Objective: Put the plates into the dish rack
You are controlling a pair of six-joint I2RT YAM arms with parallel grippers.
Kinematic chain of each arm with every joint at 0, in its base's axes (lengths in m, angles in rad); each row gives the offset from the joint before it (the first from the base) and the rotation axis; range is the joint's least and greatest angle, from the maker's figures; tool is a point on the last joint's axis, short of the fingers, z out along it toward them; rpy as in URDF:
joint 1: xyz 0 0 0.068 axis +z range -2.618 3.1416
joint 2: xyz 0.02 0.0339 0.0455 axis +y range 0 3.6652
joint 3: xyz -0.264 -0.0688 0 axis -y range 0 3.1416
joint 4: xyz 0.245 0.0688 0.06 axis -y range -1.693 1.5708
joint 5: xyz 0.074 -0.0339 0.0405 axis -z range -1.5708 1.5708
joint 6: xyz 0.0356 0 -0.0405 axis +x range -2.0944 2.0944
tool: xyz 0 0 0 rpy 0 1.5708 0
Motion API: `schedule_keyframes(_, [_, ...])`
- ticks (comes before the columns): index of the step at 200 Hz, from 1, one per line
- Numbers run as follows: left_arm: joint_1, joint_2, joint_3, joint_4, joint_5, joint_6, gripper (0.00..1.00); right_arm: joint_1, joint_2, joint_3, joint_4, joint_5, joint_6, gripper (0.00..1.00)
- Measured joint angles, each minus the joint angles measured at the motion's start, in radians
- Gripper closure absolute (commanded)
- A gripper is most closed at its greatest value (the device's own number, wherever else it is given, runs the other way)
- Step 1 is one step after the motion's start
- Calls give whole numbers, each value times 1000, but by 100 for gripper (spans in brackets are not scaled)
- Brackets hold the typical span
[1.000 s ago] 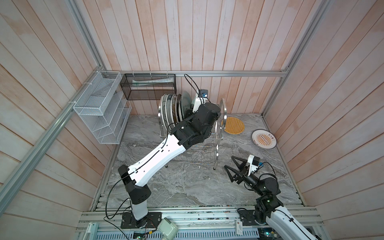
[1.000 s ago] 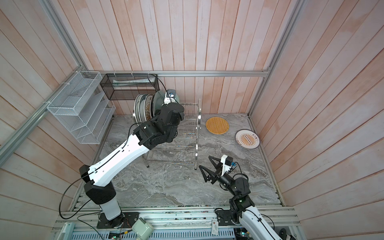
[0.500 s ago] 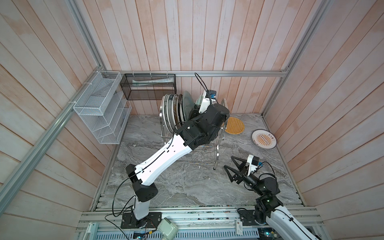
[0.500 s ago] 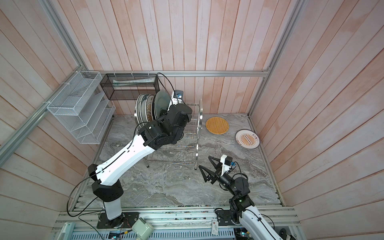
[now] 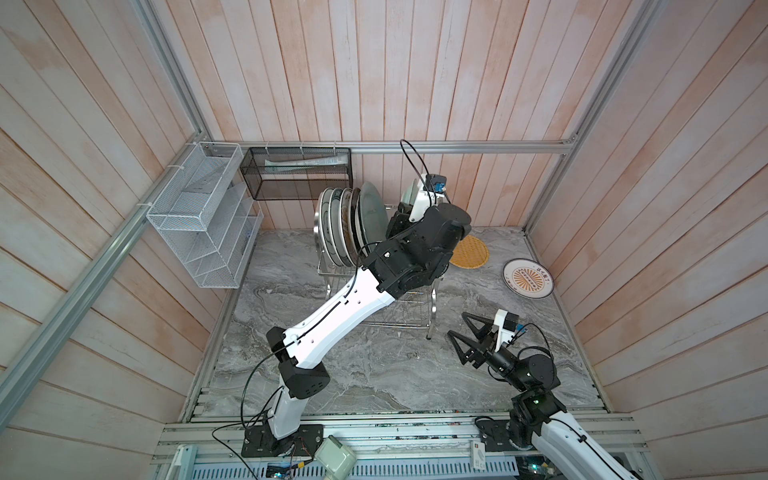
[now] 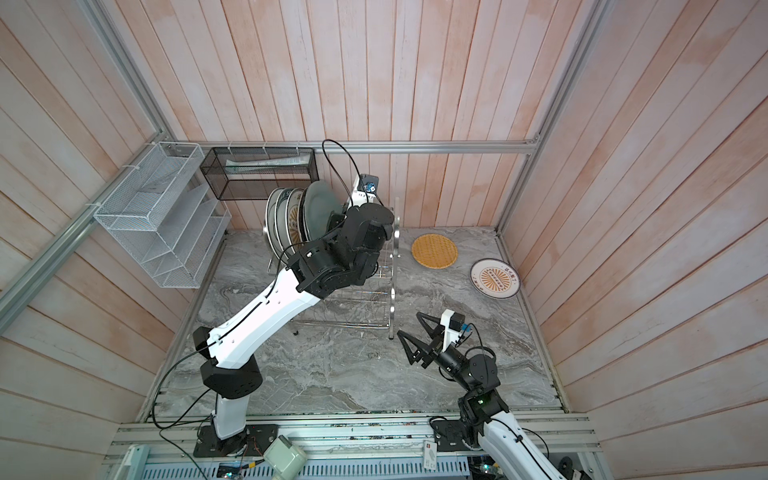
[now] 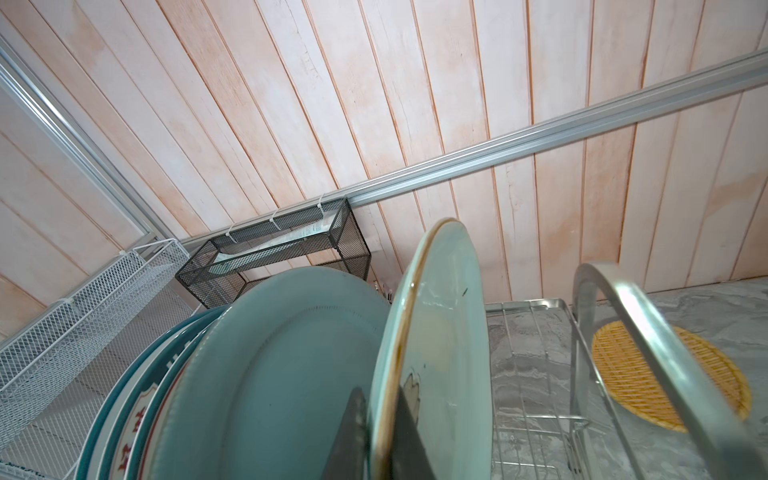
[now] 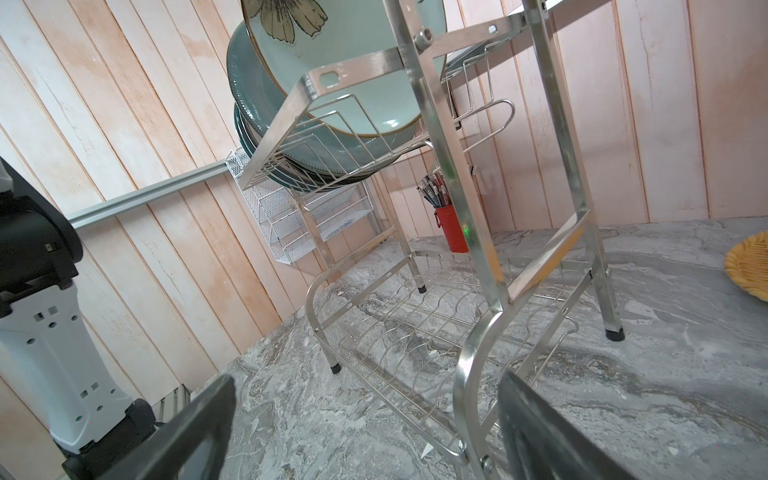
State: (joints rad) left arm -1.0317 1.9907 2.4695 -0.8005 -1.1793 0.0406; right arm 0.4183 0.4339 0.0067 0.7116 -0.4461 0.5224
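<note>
My left gripper point(image 7: 382, 432) is shut on the rim of a pale green plate point(image 7: 436, 353) with a flower on it. The plate is held upright over the dish rack's point(image 5: 430, 299) upper tier, just right of a grey-blue plate point(image 7: 282, 374). Several plates point(image 5: 340, 224) stand upright in that tier, seen in both top views. An orange lattice plate point(image 5: 468, 251) and a white sunburst plate point(image 5: 528, 278) lie flat on the table to the right. My right gripper point(image 5: 456, 323) hovers open and holds nothing, low near the rack's front right leg point(image 8: 478, 415).
A white mesh organiser point(image 5: 203, 232) hangs on the left wall and a black mesh basket point(image 5: 299, 174) on the back wall. A red cup of chopsticks point(image 8: 451, 226) stands behind the rack. The rack's arched end frame point(image 7: 648, 332) rises close to the held plate.
The left arm has carried the pale green plate rightward and upward along the upper tier, away from the stacked plates. The right arm has not moved.
</note>
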Motion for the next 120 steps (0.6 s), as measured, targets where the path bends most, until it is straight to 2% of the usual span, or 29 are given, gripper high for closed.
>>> schedule_keyframes(56, [-8, 1, -12, 61, -41, 37, 100, 0, 0, 0, 0, 0, 0, 2])
schedule_keyframes(120, [-23, -46, -202, 337, -135, 216, 100, 0, 5, 0, 0, 0, 0, 2])
